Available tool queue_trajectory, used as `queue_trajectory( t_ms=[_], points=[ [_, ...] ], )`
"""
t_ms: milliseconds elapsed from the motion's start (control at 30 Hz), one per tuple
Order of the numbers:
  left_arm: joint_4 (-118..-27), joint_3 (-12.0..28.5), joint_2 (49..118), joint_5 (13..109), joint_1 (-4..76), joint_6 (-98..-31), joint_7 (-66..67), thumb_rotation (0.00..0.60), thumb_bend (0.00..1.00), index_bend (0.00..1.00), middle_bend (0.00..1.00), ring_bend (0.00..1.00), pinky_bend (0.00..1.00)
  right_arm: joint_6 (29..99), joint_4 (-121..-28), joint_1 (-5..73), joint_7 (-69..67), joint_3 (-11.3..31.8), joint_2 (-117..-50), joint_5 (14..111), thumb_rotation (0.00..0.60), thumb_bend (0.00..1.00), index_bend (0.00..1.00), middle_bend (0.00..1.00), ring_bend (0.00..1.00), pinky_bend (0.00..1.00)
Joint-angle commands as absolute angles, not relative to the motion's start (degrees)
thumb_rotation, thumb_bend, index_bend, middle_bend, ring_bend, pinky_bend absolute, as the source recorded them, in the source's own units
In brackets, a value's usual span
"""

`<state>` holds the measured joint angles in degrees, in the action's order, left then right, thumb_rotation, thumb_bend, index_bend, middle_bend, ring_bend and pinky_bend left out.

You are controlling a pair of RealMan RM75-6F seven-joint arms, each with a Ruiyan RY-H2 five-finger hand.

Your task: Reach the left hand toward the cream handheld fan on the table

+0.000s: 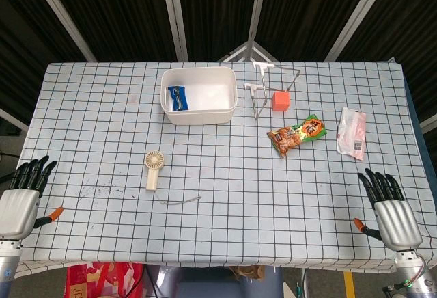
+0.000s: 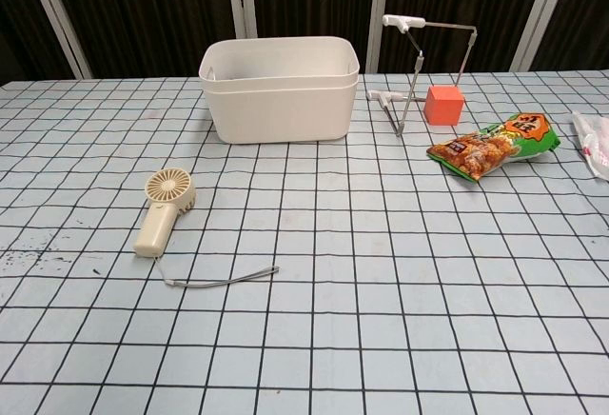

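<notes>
The cream handheld fan lies flat on the checked tablecloth, left of centre, its round head toward the far side and a thin wrist cord trailing from its handle. The chest view shows the fan at the left with its cord running right. My left hand hovers above the table's near left corner, fingers straight and apart, holding nothing, well to the left of the fan. My right hand hovers likewise above the near right corner, empty. Neither hand appears in the chest view.
A white tub holding a blue packet stands behind the fan. Right of it are a wire stand, an orange cube, a snack bag and a clear wrapped packet.
</notes>
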<state>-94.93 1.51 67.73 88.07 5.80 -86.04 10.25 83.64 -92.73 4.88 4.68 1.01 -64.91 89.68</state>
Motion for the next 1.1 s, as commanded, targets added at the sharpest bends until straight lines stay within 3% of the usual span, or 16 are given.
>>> queue_trajectory(
  t_ms=[33, 367, 467, 533, 600, 700, 867, 1100],
  points=[
    [-94.9, 1.5, 67.7, 88.0, 5.8, -86.0, 10.3, 0.600, 0.05, 0.00, 0.00, 0.00, 0.05, 83.7, -92.8, 4.8, 4.6, 1.0, -64.9, 89.7, 0.600, 0.21, 0.00, 0.00, 0.00, 0.04],
    [-95.0, 1.3, 67.7, 88.2, 5.8, -85.7, 10.6, 0.600, 0.05, 0.00, 0.00, 0.00, 0.05, 84.0, -93.0, 4.7, 4.6, 0.9, -64.8, 89.9, 0.600, 0.21, 0.00, 0.00, 0.00, 0.04],
    [-95.3, 1.3, 67.6, 87.9, 6.2, -85.0, 11.1, 0.600, 0.08, 0.00, 0.02, 0.04, 0.15, 84.0, -93.1, 4.7, 4.9, 0.8, -64.8, 90.0, 0.600, 0.21, 0.00, 0.00, 0.00, 0.04],
    [-95.7, 1.6, 67.6, 87.7, 6.8, -84.1, 12.5, 0.600, 0.17, 0.00, 0.13, 0.16, 0.31, 84.1, -93.1, 4.6, 4.9, 0.8, -64.8, 90.0, 0.600, 0.21, 0.00, 0.00, 0.00, 0.04],
    [-96.3, 1.8, 67.7, 87.7, 7.6, -83.1, 13.9, 0.600, 0.32, 0.00, 0.44, 0.45, 0.58, 84.2, -93.1, 4.5, 4.8, 0.9, -64.8, 89.9, 0.600, 0.21, 0.00, 0.00, 0.00, 0.04],
    [-97.4, 2.3, 68.5, 87.5, 9.4, -80.7, 17.2, 0.600, 0.52, 0.00, 0.76, 0.74, 0.81, 84.2, -93.1, 4.5, 4.6, 0.9, -64.8, 89.9, 0.600, 0.21, 0.00, 0.00, 0.00, 0.04],
    [-101.8, 3.4, 70.8, 82.6, 13.8, -72.4, 23.7, 0.600, 0.66, 0.00, 0.90, 0.87, 0.89, 84.1, -93.0, 4.6, 4.1, 0.8, -64.8, 90.2, 0.600, 0.21, 0.00, 0.00, 0.00, 0.04],
    [-105.4, 5.5, 76.7, 72.2, 19.5, -64.4, 36.2, 0.600, 0.71, 0.02, 0.93, 0.90, 0.91, 83.9, -92.8, 4.8, 3.2, 0.9, -64.7, 90.0, 0.600, 0.21, 0.00, 0.00, 0.00, 0.04]
  ],
)
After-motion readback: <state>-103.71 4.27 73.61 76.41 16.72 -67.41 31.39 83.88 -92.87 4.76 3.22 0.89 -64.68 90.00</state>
